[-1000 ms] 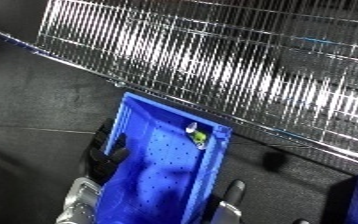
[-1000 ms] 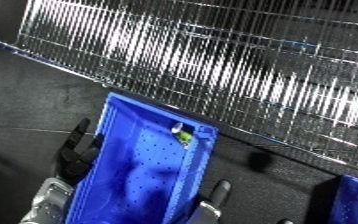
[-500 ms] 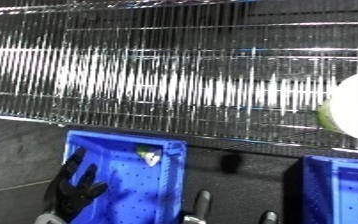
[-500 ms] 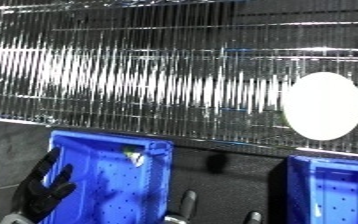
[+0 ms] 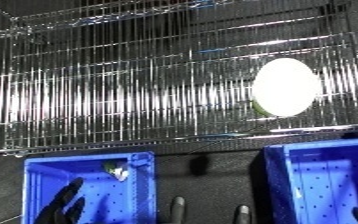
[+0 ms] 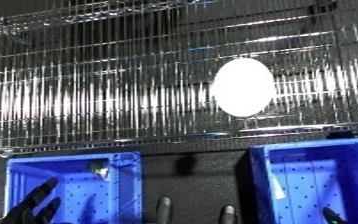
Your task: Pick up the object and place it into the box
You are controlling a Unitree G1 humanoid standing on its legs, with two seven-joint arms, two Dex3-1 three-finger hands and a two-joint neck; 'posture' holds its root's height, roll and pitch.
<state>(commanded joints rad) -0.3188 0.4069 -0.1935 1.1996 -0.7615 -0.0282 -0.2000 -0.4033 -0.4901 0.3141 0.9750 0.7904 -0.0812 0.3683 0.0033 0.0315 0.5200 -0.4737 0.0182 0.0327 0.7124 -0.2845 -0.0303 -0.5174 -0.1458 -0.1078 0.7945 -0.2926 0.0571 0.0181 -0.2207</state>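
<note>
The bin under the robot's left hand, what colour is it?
Blue. The bin has a dotted floor, seen best in the left eye view, with the left hand over it.

No readable text, labels, brands or numbers anywhere: nothing on the left blue bin (image 5: 140, 172), the right blue bin (image 5: 278, 175), or the wire rack (image 5: 158, 100).

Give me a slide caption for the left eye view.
Left hand over the left blue bin; pale round object on wire shelving.

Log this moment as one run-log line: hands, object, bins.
left hand: open over left bin | right hand: fingertip only, over right bin | small object: in left bin's far corner | right bin: untouched
</note>
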